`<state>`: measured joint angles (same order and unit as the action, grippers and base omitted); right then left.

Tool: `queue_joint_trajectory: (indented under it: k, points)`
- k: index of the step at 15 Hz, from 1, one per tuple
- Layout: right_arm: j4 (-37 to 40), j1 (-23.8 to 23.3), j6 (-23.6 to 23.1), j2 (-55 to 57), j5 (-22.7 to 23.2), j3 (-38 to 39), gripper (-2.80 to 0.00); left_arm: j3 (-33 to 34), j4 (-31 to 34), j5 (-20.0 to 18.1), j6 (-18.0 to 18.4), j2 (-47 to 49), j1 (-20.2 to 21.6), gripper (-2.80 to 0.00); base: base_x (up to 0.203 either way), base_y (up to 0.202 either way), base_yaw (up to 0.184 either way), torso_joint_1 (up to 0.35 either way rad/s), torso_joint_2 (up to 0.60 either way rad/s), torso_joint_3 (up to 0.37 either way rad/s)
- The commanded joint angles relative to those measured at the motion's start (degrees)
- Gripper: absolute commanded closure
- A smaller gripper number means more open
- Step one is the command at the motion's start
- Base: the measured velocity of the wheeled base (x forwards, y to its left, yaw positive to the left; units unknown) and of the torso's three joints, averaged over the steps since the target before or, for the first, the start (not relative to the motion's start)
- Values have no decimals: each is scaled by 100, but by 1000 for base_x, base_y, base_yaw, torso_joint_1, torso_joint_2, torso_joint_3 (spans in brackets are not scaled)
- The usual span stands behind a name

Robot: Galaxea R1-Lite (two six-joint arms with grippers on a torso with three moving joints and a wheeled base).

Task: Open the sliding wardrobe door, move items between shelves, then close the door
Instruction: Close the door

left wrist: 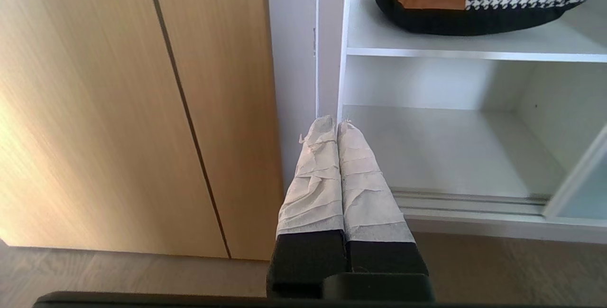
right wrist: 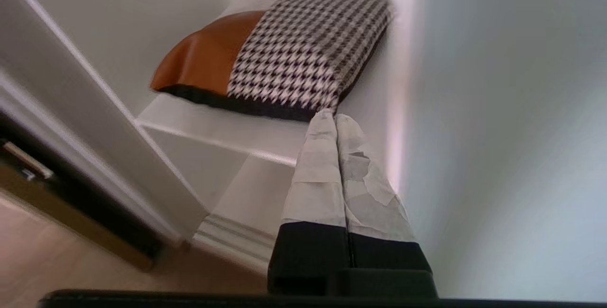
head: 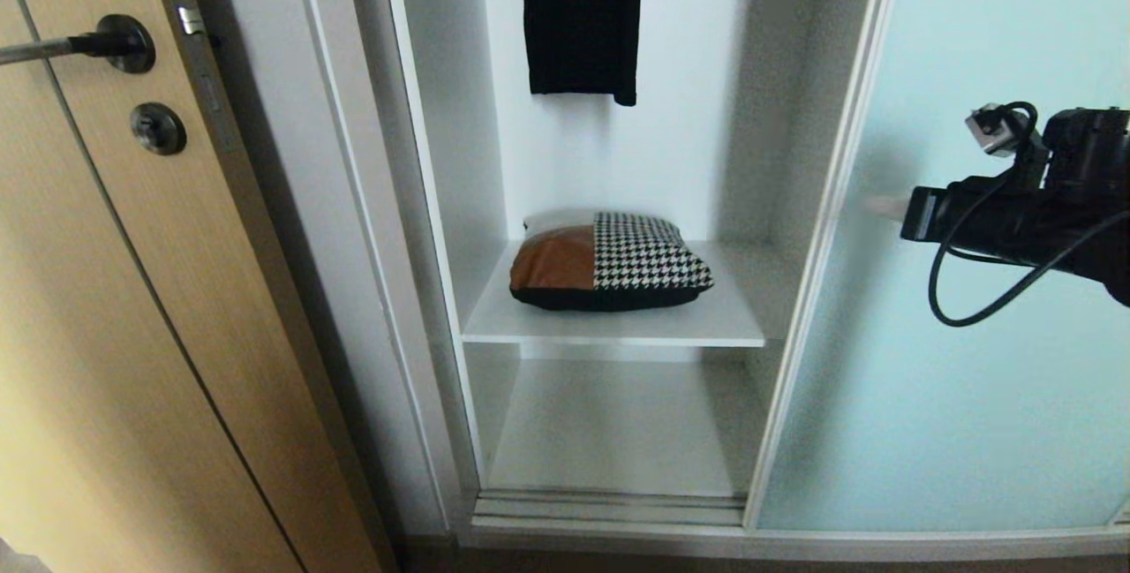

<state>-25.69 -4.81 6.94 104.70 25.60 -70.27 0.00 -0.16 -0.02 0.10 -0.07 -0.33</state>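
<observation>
The sliding wardrobe door, frosted pale blue-green glass in a thin white frame, stands slid to the right, leaving the white compartment open. A cushion of tan leather, houndstooth and black lies on the upper shelf; the lower shelf below it is bare. My right gripper is shut and empty, held in front of the door's left edge at cushion height. In the right wrist view its tips point toward the cushion, with the door beside them. My left gripper is shut and empty, low by the wardrobe's left post.
A light wood door with a black handle stands ajar at the left. A long black ribbed garment hangs above the cushion. The door track runs along the wardrobe's bottom edge.
</observation>
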Motion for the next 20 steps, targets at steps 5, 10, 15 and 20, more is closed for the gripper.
queue_joint_trajectory:
  k: [5, 10, 15, 20]
  points:
    - [8, 173, -18, -1402, 27, 1058, 0, 9, -2, 2, -1, 7, -2, 0, 0, 0, 0, 0, 0, 0]
    - [43, -65, -11, -2060, -9, 1427, 0, 9, -2, 2, 7, 7, -2, 0, 0, 0, 0, 0, 0, 0]
    - [76, -116, -14, -2432, -361, 1710, 0, 9, -2, 2, -1, 7, -2, 0, 0, 0, 0, 0, 0, 0]
    - [184, -111, -29, -2856, -568, 1928, 0, 9, -2, 2, -1, 7, -2, 0, 0, 0, 0, 0, 0, 0]
